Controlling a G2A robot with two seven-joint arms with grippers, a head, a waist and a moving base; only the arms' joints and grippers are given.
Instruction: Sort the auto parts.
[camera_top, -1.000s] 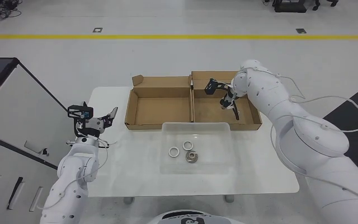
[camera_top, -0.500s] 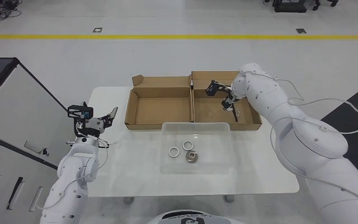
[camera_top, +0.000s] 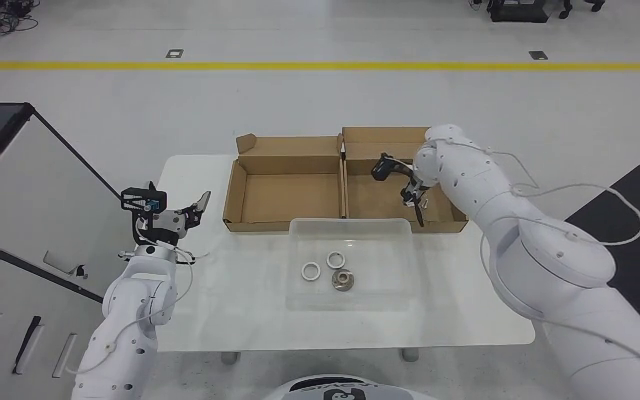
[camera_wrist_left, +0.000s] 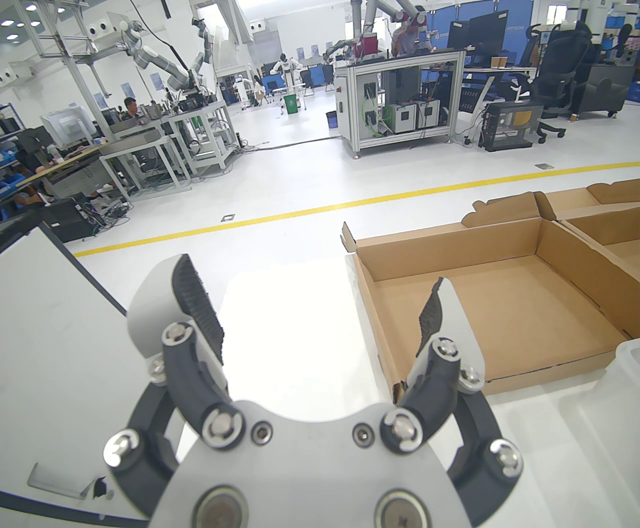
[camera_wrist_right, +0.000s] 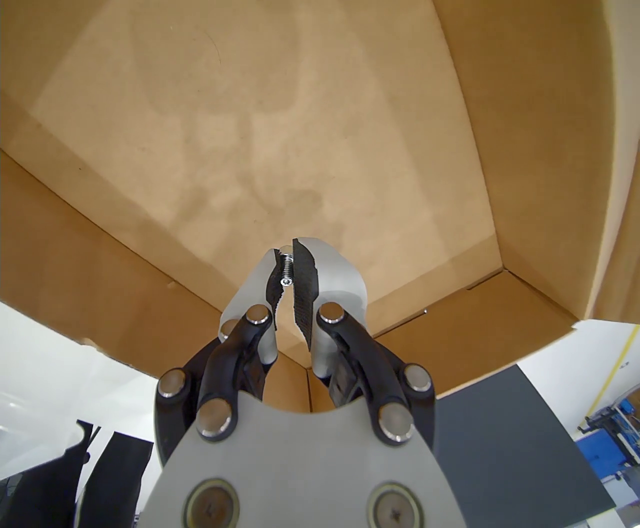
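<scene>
Small silver threaded screw (camera_wrist_right: 285, 273) — pinched in the right claw (camera_wrist_right: 288, 251) over the right-hand brown cardboard box (camera_wrist_right: 200, 125) (left claw (camera_wrist_left: 310, 272) spread wide).

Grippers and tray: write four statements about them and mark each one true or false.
1. The right gripper is shut on a screw. True.
2. The right gripper hangs over the left box. False: it is over the right box.
3. The left gripper is open and holds nothing. True.
4. The tray holds one part. False: it holds two rings and a metal part.
</scene>
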